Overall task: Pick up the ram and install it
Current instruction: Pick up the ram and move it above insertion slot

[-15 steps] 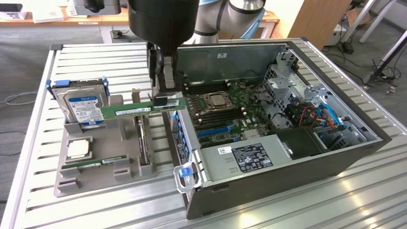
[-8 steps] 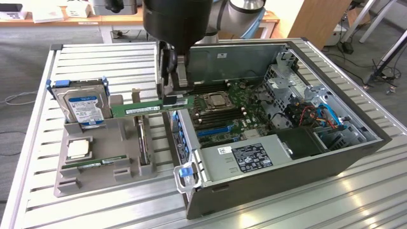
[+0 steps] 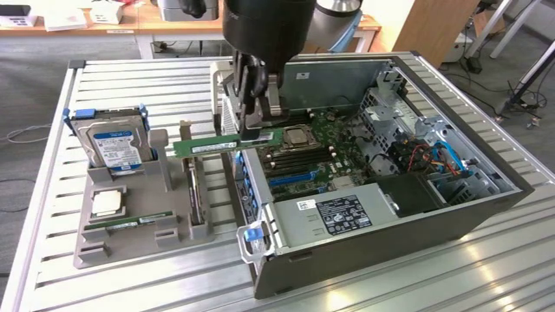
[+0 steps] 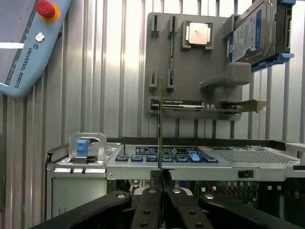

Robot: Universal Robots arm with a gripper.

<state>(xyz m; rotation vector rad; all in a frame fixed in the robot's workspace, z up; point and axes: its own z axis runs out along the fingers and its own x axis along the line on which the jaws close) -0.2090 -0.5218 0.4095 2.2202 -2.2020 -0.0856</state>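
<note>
Grips the ram [image 4: 160, 129] between the pinched fingers of the hand [image 4: 161, 174], centre of the frame, edge-on as a thin line over the computer case [image 4: 157, 160]. Shows beyond it a grey holder [image 4: 190, 71] on the slatted desk [image 4: 105, 57], carrying a square processor chip [image 4: 198, 34], a hard drive [image 4: 252, 36] and an expansion card [image 4: 200, 105]. Catches a teach pendant [image 4: 28, 52] with a red button off to one corner.

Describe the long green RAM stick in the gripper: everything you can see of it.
The long, thin green circuit-board ram stick has a white label strip on its face. It is in the air, with its long axis roughly level and standing on its edge. The black gripper is shut on it near the end at the exterior view's right. The stick hangs over the side wall of the open grey computer case. The wrist view shows it edge-on, as a thin line. Nothing else touches it.
</note>
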